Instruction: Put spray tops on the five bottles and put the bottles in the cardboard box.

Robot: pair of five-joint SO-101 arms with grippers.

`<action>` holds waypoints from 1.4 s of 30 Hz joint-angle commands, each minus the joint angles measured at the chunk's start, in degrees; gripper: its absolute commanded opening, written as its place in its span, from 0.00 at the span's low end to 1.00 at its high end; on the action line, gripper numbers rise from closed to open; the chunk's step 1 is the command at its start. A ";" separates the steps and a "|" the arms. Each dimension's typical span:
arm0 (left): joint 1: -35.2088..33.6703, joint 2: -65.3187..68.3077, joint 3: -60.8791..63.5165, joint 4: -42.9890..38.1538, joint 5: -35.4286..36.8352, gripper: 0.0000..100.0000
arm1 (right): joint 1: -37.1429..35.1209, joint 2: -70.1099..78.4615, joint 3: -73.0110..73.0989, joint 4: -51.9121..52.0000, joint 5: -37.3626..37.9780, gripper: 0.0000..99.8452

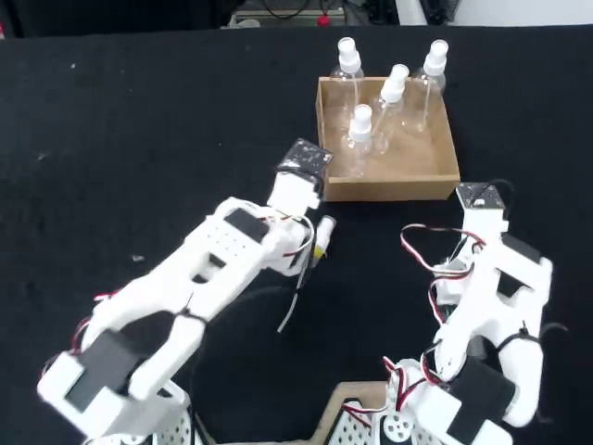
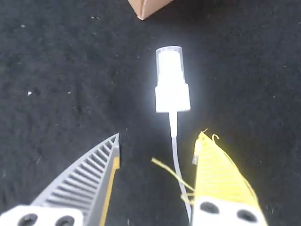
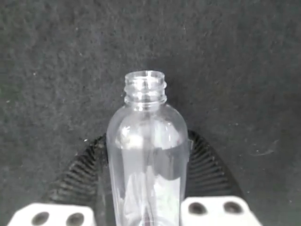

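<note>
A white spray top (image 2: pixel 172 89) lies on the black table, its thin tube running back between my left gripper's fingers. My left gripper (image 2: pixel 160 137) is open around the tube, just short of the top's head. In the high view the spray top (image 1: pixel 324 231) sits beside the left gripper (image 1: pixel 310 243), just in front of the cardboard box (image 1: pixel 387 189). My right gripper (image 3: pixel 146 139) is shut on a clear bottle (image 3: pixel 148 136) whose threaded neck is uncapped. The right arm (image 1: pixel 491 278) stands in front of the box's right corner. Several capped bottles (image 1: pixel 360 134) stand in the box.
A corner of the cardboard box (image 2: pixel 146 7) lies just beyond the spray top. Another piece of cardboard (image 1: pixel 350 395) lies between the arm bases at the front edge. Black table (image 1: pixel 139 120) stretches open to the left of the box.
</note>
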 commanded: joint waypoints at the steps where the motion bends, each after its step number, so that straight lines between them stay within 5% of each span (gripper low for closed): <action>1: 1.80 4.31 -9.01 -0.88 0.62 0.25 | 0.79 -2.33 0.92 -3.16 0.79 0.09; 27: 1.80 23.30 -23.78 3.25 0.26 0.24 | 0.70 -2.33 1.80 -3.52 0.79 0.09; 33: 1.80 23.21 -23.78 3.52 0.18 0.10 | 0.70 -2.33 1.80 -3.52 0.70 0.09; 42: 1.54 21.89 -24.13 6.86 0.18 0.10 | 0.70 -2.33 1.80 -3.52 0.70 0.09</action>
